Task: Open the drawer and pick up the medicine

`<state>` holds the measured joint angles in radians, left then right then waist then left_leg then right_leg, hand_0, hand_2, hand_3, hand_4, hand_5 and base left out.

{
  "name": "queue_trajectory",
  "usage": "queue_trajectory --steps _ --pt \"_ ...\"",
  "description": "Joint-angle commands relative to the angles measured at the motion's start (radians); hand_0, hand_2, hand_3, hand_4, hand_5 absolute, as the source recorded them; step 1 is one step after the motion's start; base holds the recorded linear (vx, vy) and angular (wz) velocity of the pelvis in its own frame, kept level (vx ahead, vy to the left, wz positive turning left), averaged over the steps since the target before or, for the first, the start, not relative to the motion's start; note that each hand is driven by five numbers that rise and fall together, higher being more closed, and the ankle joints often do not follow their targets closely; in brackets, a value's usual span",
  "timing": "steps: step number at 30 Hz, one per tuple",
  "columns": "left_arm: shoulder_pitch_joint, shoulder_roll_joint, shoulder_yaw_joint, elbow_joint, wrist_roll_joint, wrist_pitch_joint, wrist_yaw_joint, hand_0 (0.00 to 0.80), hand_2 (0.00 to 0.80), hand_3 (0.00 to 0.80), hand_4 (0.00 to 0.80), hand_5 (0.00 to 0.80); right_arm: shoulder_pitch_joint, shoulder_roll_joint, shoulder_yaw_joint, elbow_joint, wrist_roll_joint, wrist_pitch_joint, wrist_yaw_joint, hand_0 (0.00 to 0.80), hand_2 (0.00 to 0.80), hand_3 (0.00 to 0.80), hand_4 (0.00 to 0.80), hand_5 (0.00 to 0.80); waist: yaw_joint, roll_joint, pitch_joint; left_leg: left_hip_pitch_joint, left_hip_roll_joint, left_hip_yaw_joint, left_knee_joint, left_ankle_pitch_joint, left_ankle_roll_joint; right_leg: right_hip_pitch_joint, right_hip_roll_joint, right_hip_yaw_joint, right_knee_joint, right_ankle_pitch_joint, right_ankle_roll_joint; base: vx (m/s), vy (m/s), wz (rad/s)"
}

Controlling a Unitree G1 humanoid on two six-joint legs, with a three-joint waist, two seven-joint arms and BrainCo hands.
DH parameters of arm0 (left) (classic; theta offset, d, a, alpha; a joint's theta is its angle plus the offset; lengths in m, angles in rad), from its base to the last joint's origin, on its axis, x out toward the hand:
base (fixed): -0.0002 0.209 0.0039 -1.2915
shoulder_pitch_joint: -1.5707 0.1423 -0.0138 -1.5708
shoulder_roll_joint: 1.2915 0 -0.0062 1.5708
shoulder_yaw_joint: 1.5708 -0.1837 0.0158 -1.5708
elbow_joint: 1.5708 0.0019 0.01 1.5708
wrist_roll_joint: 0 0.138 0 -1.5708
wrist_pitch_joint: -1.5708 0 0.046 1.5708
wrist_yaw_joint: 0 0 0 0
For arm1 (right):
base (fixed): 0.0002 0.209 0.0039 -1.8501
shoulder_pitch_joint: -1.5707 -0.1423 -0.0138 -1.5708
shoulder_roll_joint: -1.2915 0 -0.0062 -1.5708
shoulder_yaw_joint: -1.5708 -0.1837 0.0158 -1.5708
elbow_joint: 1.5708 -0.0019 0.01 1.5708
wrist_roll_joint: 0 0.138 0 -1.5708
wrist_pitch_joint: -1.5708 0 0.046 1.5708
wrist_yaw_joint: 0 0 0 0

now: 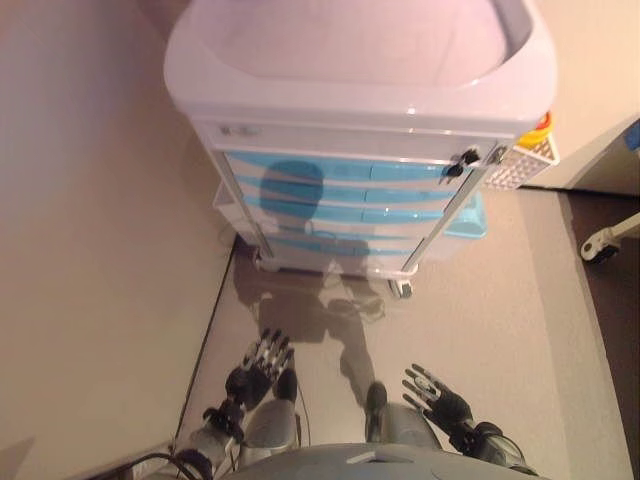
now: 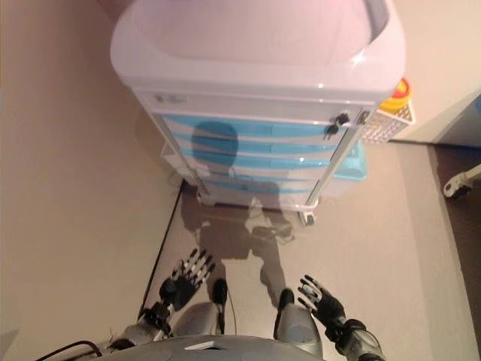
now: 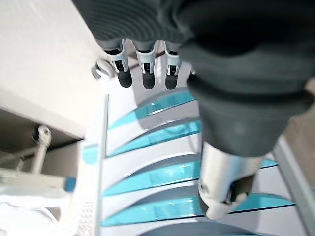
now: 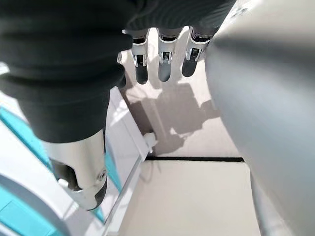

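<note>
A white cart on wheels stands on the grey floor, right next to a pale wall on the robot's left. The cart has a big white tray top with raised edges. Down its front is a stack of drawers, one over the other. Each drawer is white with a long blue strip for a handle. The strips run sideways, from the wall side to the open side of the cart. All the drawers look closed. The drawer fronts face the robot.

A thin white bar runs slanting down the front corner of the cart on the robot's right. Small dark keys hang from a lock near the top of that corner. A white basket with holes hangs on that same side, with something yellow and red in it. A light blue thing sits low behind that corner. Two little wheels show under the cart. A white wheeled leg of some other thing pokes in at the far right.

No medicine shows anywhere, so I cannot tell where it is.

The left hand hangs low, well apart from the cart, with its fingers straight and holding nothing. The right hand is low too, with its fingers spread out and holding nothing. Only bare floor lies between the hands and the drawers.
</note>
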<state>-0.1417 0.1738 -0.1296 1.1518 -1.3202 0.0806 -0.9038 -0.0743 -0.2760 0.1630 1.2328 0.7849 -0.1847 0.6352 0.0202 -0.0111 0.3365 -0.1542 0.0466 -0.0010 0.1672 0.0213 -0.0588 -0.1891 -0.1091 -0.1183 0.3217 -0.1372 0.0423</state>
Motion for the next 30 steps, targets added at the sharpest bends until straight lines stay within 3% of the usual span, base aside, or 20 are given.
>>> queue_trajectory --steps 1,7,12,20,21,30 --pt "-0.01 -0.037 0.017 -0.066 -0.089 0.029 -0.07 0.0 0.0 0.0 0.0 0.0 0.035 0.006 0.039 -0.069 0.039 -0.004 -0.001 0.0 0.0 0.0 0.0 0.0 -0.033 -0.012 0.024 -0.088 -0.059 -0.005 0.157 -0.122 0.04 -0.093 -0.01 0.053 0.034 0.067 0.048 -0.082 0.073 -0.04" --pt "-0.113 -0.044 0.015 -0.148 -0.2 0.067 -0.068 0.0 0.0 0.0 0.0 0.0 0.015 -0.004 0.055 -0.113 0.071 0.012 -0.011 0.0 0.0 0.0 0.0 0.0 -0.064 -0.033 0.086 -0.225 -0.072 0.013 0.283 -0.153 0.059 -0.231 0.004 0.11 0.112 0.083 0.059 -0.033 0.061 -0.07" --pt "-0.201 -0.042 0.026 -0.188 -0.284 0.094 -0.031 0.0 0.0 0.0 0.0 0.0 -0.006 -0.013 0.068 -0.142 0.08 0.05 -0.023 0.0 0.0 0.0 0.0 0.0 -0.085 -0.05 0.12 -0.313 -0.063 0.025 0.362 -0.172 0.069 -0.306 0.015 0.131 0.149 0.102 0.064 0.007 0.045 -0.11" --pt "-0.355 0.018 0.05 -0.249 -0.432 0.076 0.043 0.0 0.0 0.0 0.0 0.0 -0.008 -0.025 0.099 -0.189 0.096 0.072 -0.013 0.0 0.0 0.0 0.0 0.0 -0.112 -0.084 0.155 -0.405 -0.054 0.036 0.423 -0.187 0.078 -0.382 0.041 0.146 0.164 0.13 0.066 0.012 0.004 -0.07" --pt "-0.38 0.028 0.05 -0.25 -0.448 0.069 0.049 0.0 0.0 0.0 0.0 0.0 -0.01 -0.026 0.105 -0.192 0.095 0.074 -0.012 0.0 0.0 0.0 0.0 0.0 -0.115 -0.083 0.156 -0.4 -0.05 0.029 0.432 -0.219 0.075 -0.378 0.046 0.149 0.173 0.105 0.071 0.112 0.007 -0.03" --pt "-0.59 0.13 0.06 -0.259 -0.567 0.036 0.152 0.0 0.0 0.0 0.0 0.0 -0.012 -0.04 0.148 -0.206 0.137 0.075 0.007 0.0 0.0 0.0 0.0 0.0 -0.145 -0.108 0.176 -0.443 -0.038 0.033 0.454 -0.221 0.07 -0.408 0.05 0.152 0.145 0.138 0.064 0.004 -0.017 -0.03"
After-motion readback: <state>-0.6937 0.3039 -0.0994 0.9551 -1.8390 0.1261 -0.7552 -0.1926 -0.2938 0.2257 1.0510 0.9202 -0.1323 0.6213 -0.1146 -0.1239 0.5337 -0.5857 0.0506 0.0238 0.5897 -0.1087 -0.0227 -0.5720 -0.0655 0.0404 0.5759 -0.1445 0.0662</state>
